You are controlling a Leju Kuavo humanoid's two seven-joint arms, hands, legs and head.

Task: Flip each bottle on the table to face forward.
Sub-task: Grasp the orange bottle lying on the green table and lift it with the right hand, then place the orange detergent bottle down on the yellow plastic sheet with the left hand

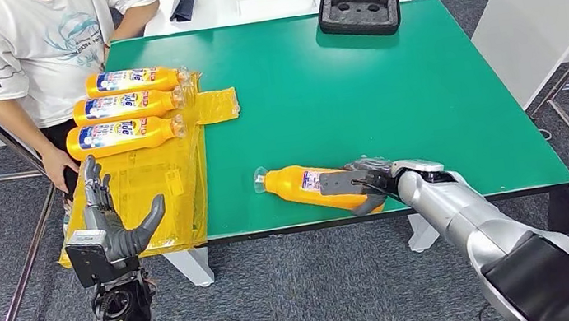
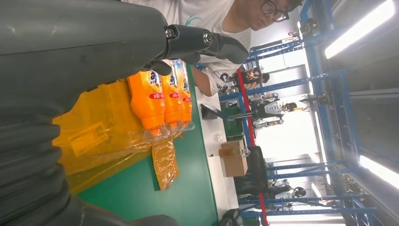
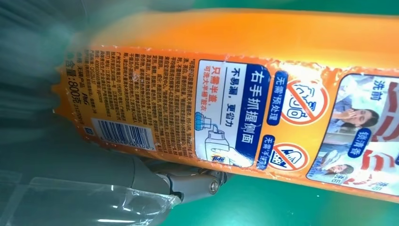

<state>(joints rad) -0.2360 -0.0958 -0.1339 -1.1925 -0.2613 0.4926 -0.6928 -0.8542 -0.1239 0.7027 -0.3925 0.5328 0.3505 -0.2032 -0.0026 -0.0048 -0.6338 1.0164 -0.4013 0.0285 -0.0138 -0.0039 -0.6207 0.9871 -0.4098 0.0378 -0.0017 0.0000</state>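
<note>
The right hand holds the lying bottle, back label up: roll it over on the worktop, gripping firmly. The left hand hangs spread, holding nothing.

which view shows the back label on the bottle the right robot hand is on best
The right wrist view: the bottle is close up, with its barcode and printed instructions readable. The head view shows the whole bottle lying near the table's front edge under the right robot hand, label too small to read. The left wrist view shows other bottles.

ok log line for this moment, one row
right hand: grips lying bottle, back label up | left hand: open | three bottles: front up on yellow sheet
</note>
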